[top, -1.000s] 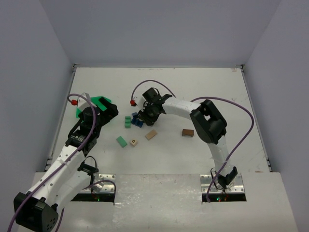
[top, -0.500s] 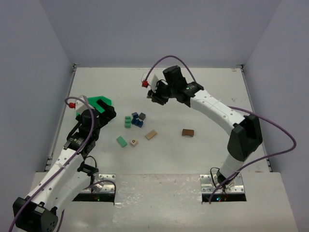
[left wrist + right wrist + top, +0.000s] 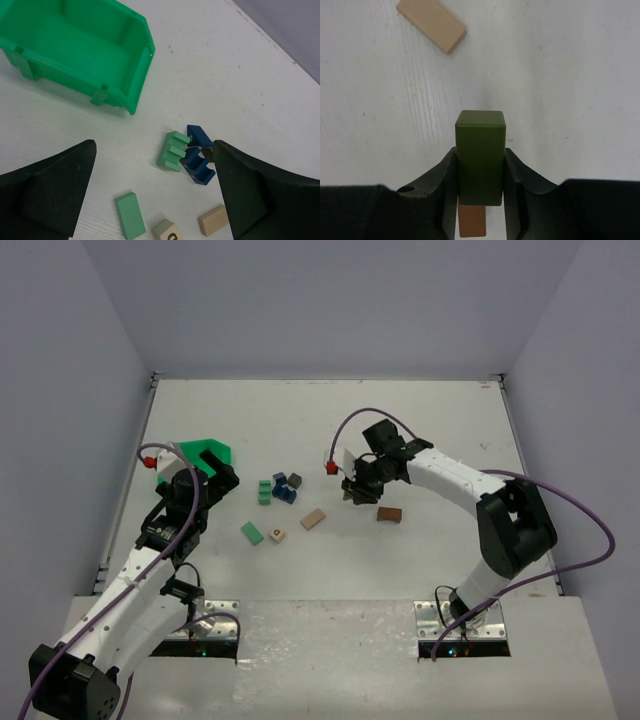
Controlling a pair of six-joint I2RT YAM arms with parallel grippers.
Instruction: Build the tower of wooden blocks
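Note:
No wood block tower is in view; the blocks lie loose on the white table. My right gripper (image 3: 357, 488) is shut on a dark olive block (image 3: 480, 155), held upright just left of a brown block (image 3: 389, 514), which also shows beneath the jaws (image 3: 471, 220). A tan bar (image 3: 313, 519) lies to the left. A green notched block (image 3: 173, 151), blue pieces (image 3: 198, 167) and a dark block (image 3: 295, 480) cluster at the centre. A flat green block (image 3: 130, 215) and a lettered cube (image 3: 168, 231) lie nearer. My left gripper (image 3: 215, 475) hangs open above the table, empty.
A green plastic bin (image 3: 205, 453) stands at the back left, right behind the left gripper; its inside (image 3: 75, 50) holds nothing that shows. Grey walls enclose the table on three sides. Purple cables loop off both arms.
The right arm left the block cluster, swung to the far back, then came down beside the brown block with the olive block gripped. The left gripper drew back slightly to the left.

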